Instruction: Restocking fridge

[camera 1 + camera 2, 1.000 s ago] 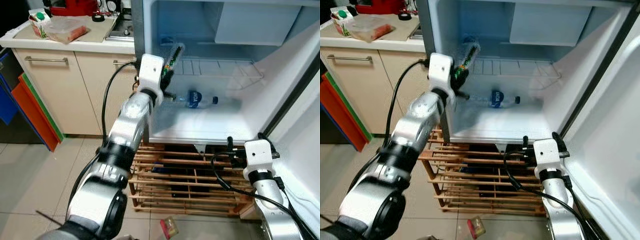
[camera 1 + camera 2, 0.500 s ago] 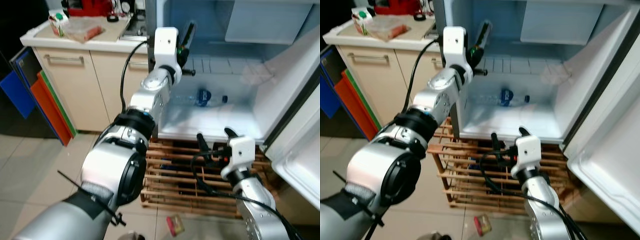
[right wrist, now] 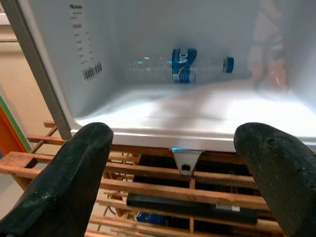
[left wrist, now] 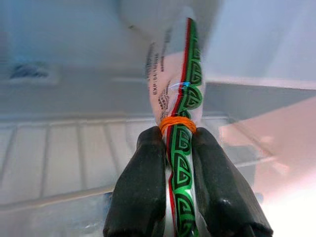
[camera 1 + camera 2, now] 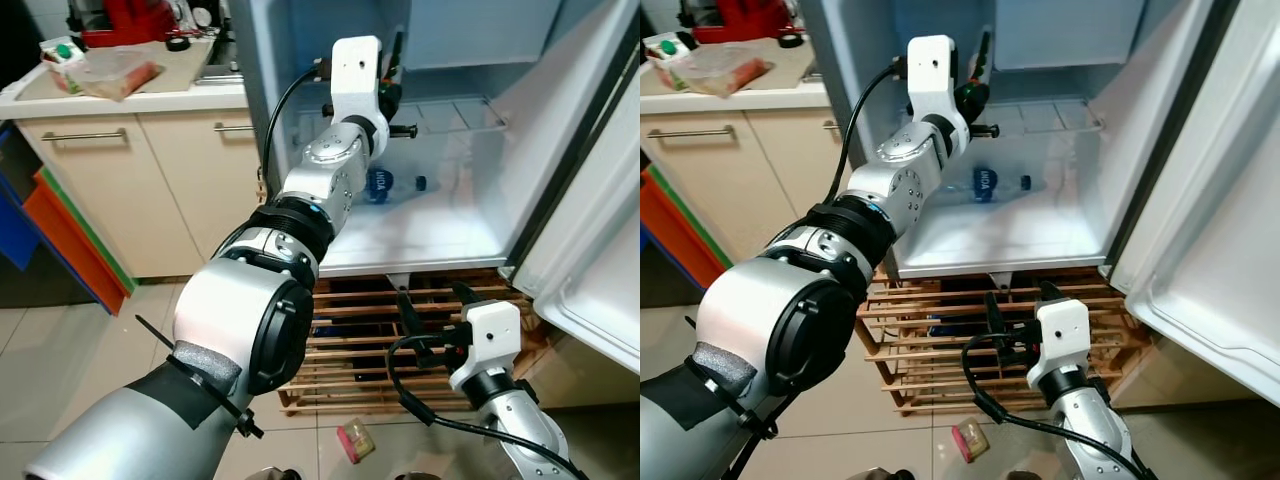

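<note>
Left gripper [image 4: 180, 197]: my fingers pinch a slim green-and-white printed plastic packet bound by an orange rubber band [image 4: 176, 118], held roughly level above the white wire fridge shelf [image 5: 455, 115].
Right gripper [image 3: 182, 163]: spread wide and empty, low before the slatted wooden crate [image 5: 350, 345].
Fridge floor: a clear plastic water bottle with a blue label [image 5: 385, 184] lies at 6 o'clock beneath my packet.
Risk: released level, the floppy packet could tip or slide through the wires onto that bottle.
</note>
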Tool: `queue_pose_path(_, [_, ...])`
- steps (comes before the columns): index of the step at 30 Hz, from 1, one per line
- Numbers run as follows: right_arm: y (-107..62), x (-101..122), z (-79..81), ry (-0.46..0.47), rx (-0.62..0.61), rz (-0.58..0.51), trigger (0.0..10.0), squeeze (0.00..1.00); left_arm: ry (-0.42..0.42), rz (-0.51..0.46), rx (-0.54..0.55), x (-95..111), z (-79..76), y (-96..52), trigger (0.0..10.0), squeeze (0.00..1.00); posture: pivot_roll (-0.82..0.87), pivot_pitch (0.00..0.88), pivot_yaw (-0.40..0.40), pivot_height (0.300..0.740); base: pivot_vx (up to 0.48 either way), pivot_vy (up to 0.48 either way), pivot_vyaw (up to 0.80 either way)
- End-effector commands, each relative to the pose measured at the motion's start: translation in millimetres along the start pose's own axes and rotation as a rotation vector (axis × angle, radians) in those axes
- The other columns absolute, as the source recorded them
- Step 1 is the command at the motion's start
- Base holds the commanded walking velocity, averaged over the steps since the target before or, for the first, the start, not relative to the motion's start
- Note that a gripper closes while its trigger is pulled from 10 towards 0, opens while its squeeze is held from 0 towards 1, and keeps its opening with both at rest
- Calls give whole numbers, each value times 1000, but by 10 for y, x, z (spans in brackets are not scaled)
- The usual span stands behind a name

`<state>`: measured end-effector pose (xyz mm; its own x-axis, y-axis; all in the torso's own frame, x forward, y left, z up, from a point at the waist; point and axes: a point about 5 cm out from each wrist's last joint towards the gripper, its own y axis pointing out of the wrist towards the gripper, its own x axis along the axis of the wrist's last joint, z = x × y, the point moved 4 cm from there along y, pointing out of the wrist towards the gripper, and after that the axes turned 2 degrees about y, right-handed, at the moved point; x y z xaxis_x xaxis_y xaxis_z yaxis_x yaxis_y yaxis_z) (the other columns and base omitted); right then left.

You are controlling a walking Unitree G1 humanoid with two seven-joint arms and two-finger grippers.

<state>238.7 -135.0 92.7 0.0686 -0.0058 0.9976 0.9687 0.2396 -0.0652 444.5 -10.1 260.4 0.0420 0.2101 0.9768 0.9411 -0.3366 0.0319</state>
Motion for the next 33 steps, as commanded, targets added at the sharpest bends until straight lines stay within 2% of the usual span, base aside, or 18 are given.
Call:
queue_pose_path(1, [-20,29,-2,2,-7,-1,10000,0,-21,6,56,2,106,-2,10000,0,-273,63,109,740,0,0,0])
queue_pose_path(2, [-50,18,1,1,-6,11,10000,0,-52,1,112,6,220,-10,10000,0,-274,65,103,740,0,0,0])
queue_pose_path(4, [-68,21,3,-1,-5,17,10000,0,-66,-5,136,19,271,-14,10000,0,-276,66,98,740,0,0,0])
queue_pose_path(11, [-129,16,-15,-10,-4,40,10000,0,-127,3,144,43,351,-15,10000,0,-287,75,82,740,0,0,0])
queue_pose_path(13, [-154,9,-9,-10,-3,48,10000,0,-141,10,164,46,412,-20,10000,1000,-288,76,80,740,0,0,0])
queue_pose_path(23, [-219,-23,22,-1,-2,72,10000,0,-158,-3,207,127,605,-40,10000,1000,-291,81,75,740,0,0,0])
queue_pose_path(27, [-249,-45,23,-1,0,86,10000,0,-171,-37,234,269,698,-47,10000,1000,-297,73,69,740,0,0,0])
queue_pose_path(33, [-263,-45,13,-3,1,91,10000,0,-170,-54,249,328,753,-55,10000,1000,-300,70,65,740,0,0,0])
